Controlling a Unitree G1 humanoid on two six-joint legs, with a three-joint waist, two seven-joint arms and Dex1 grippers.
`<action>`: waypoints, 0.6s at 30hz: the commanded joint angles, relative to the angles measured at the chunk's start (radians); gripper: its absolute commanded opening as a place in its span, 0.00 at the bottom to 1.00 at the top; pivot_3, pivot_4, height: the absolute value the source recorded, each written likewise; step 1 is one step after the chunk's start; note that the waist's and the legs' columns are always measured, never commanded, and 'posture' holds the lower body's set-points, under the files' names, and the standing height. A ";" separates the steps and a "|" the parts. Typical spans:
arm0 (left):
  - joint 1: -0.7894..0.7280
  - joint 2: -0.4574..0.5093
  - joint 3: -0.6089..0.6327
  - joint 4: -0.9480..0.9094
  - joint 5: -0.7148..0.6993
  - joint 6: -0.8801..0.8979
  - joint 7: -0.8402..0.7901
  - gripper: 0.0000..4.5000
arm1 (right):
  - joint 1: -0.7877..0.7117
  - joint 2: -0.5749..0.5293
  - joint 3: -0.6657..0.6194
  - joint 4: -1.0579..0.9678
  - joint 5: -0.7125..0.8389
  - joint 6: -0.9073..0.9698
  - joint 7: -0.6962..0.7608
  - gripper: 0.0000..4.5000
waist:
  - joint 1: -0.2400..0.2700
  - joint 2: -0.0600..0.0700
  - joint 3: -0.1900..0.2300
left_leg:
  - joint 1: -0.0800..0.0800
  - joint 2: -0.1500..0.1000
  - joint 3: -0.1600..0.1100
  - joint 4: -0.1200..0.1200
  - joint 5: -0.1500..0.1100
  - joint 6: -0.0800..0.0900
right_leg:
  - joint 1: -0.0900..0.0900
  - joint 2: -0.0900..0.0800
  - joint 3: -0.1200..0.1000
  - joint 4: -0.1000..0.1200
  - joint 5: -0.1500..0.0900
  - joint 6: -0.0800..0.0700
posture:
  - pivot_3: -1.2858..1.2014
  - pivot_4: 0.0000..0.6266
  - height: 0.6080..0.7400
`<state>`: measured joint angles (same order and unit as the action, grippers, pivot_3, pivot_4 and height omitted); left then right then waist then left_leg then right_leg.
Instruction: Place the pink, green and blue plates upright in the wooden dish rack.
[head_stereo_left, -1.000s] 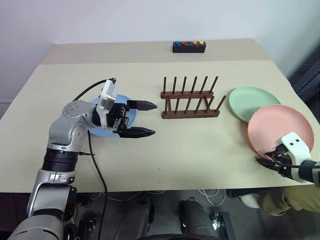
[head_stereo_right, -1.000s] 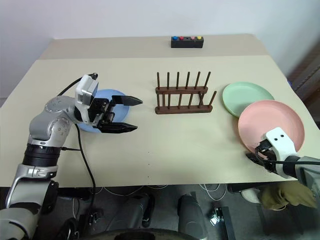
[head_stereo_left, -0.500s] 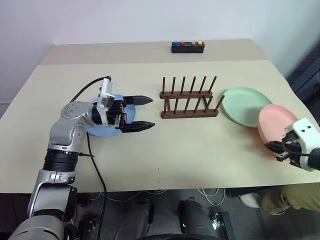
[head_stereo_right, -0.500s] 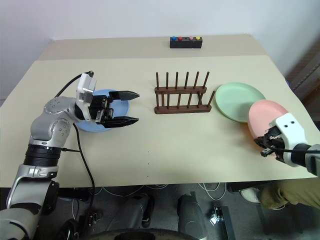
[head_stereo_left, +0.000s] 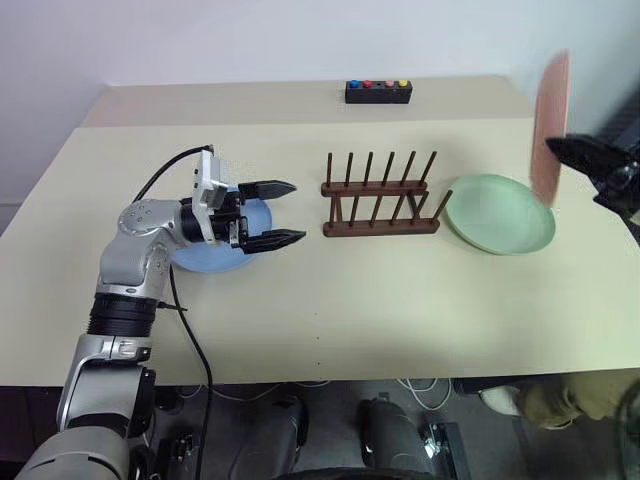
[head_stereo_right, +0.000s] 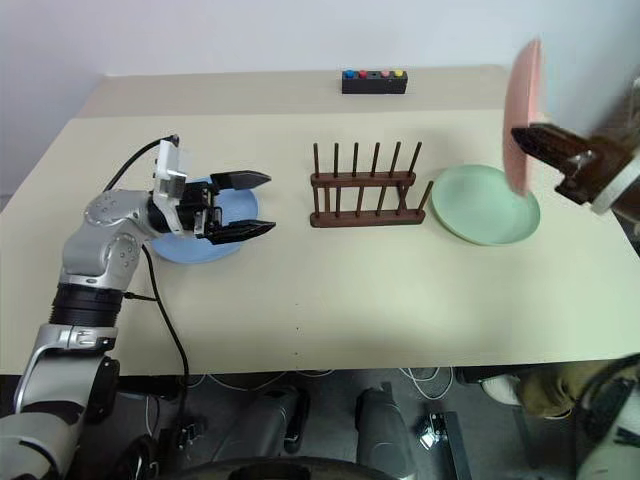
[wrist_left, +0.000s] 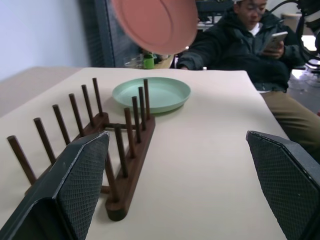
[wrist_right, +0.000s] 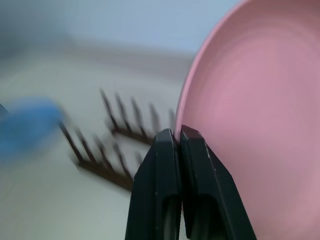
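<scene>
With the right claw (head_stereo_right: 535, 140) pinching the pink plate (head_stereo_right: 522, 110) by its rim, keep it vertical and lower it between the wooden dish rack (head_stereo_right: 364, 186) pegs down to the claw's left.

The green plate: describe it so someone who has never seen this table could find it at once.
On the beige table, look to the wooden dish rack near the middle. Just off the rack's end on the robot's right lies the green plate, flat on the tabletop. It is the only green one: the blue plate lies beyond the rack's other end, and the pink plate is held up in the air.
</scene>
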<state>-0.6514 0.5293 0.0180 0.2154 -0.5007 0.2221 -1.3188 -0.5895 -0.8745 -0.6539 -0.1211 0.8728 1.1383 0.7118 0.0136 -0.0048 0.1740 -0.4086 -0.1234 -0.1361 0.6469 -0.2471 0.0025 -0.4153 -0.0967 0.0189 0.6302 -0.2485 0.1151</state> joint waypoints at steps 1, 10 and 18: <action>-0.001 0.008 0.020 -0.034 -0.005 -0.014 0.007 1.00 | -0.084 0.001 -0.044 0.058 0.088 0.023 -0.035 0.00 | 0.002 0.000 0.000 | -0.001 0.000 0.000 0.000 0.000 0.000 | -0.002 0.000 0.000 0.000 0.000 0.000 | 0.52 0.24 1.00; 0.069 0.047 0.059 -0.121 -0.045 0.034 0.041 1.00 | -0.295 0.041 0.007 0.434 0.239 0.069 0.115 0.00 | -0.009 0.001 0.000 | -0.002 0.001 0.002 -0.002 0.000 0.000 | -0.005 0.001 0.002 0.002 0.001 0.000 | 0.52 0.24 1.00; 0.105 0.063 0.070 -0.174 -0.062 0.058 0.057 1.00 | -0.323 0.041 0.169 0.582 0.169 0.038 0.311 0.00 | -0.009 0.001 0.000 | -0.002 0.000 0.003 -0.002 0.000 0.000 | -0.006 0.001 0.003 0.002 0.001 0.000 | 0.52 0.24 1.00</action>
<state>-0.5470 0.5778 0.0574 0.0821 -0.5381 0.2773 -1.2648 -0.8845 -0.8215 -0.4984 0.4403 1.0561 1.1967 0.9654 0.0043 -0.0039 0.1744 -0.4105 -0.1231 -0.1328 0.6453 -0.2471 0.0025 -0.4210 -0.0960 0.0222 0.6326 -0.2478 0.1155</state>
